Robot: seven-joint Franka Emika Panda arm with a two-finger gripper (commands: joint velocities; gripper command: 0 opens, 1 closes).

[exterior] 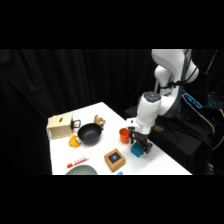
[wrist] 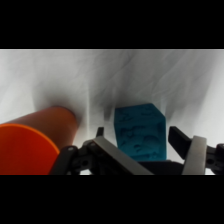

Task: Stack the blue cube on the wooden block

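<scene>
Black curtains hang behind a white table [exterior: 160, 159], and the white robot arm [exterior: 148, 111] reaches down over its right-hand part from the base at the upper right. Well off at the far left corner stands a pale wooden box [exterior: 60, 125], with a round black bowl [exterior: 90, 134] between it and the arm. Nearer the front lies the flat square tan wooden block with its dark blue centre [exterior: 115, 159], bare on top. The small orange cup [wrist: 35, 141] stands just beside the gripper [exterior: 141, 148]. The small solid teal-blue cube [wrist: 140, 133] sits between the jaws, which stand released on either side of it and do not look clamped, the cube apparently resting on the table. To my eye the lift has not begun; once gripped, the cube must travel leftward and toward the front edge, the block lying near but clearly apart from it.
</scene>
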